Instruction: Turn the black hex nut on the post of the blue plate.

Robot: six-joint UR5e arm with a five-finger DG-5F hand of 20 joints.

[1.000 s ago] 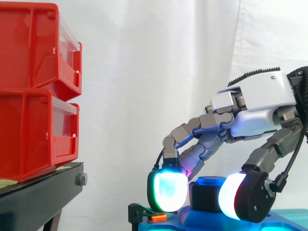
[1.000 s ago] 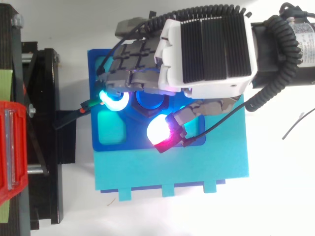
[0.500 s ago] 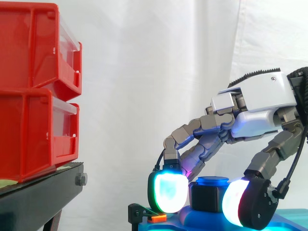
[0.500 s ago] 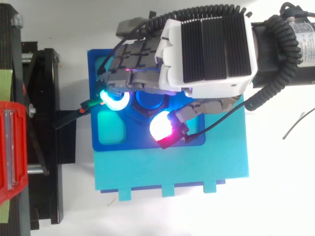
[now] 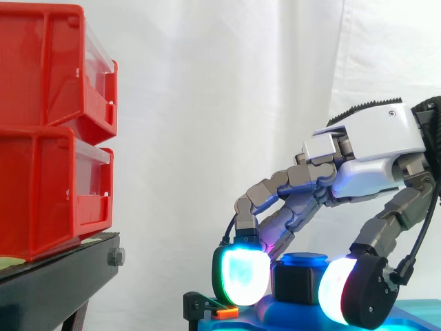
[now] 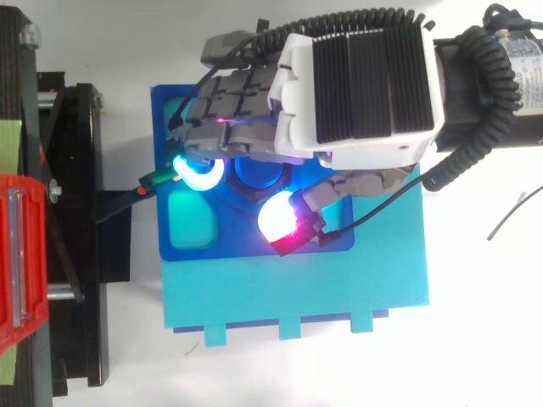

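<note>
Hand fingers were curled down over the blue plate, one glowing pad on the left of the black hex nut and the thumb pad close against its right, so the nut looked pinched between them. The nut sat low on the post, just under the post's blue cap. With the grip apparently set, the turning itself seemed to be the step in hand; how far the nut had been rotated could not be read. A square recess in the plate appeared empty. Two red bins were stacked on the black stand, well apart from the plate, their contents hidden.
</note>
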